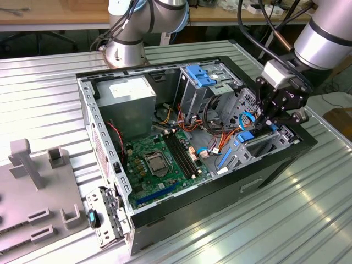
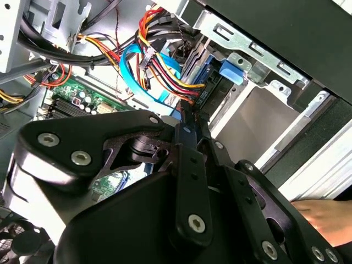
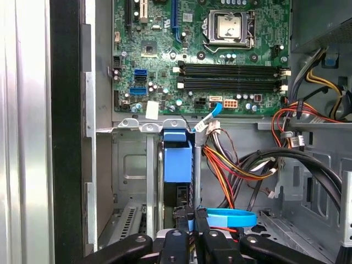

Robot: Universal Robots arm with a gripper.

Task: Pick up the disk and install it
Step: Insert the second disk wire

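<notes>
The disk [image 3: 177, 165] stands on edge inside the drive bay [image 3: 129, 165] at the front of the open computer case [image 1: 220, 187]. I see its blue plastic rail and the dark body below it. In the second wrist view the disk [image 2: 212, 88] sits in the bay beside a blue tab [image 2: 231, 72]. My gripper [image 1: 264, 124] hangs over this bay at the exterior view's right. In both wrist views the gripper [image 2: 188, 122] [image 3: 191, 220] has its fingers closed together, tips at the disk's cable end. I cannot tell whether they pinch anything.
Red, yellow and black cable bundles [image 3: 236, 165] and a blue flat cable [image 3: 228, 217] crowd the bay. The green motherboard [image 1: 159, 159], a grey power-supply box [image 1: 129, 93] and an upper metal cage with a blue tab [image 1: 201, 77] fill the case. Grey fixtures [image 1: 33, 181] stand at the exterior view's left.
</notes>
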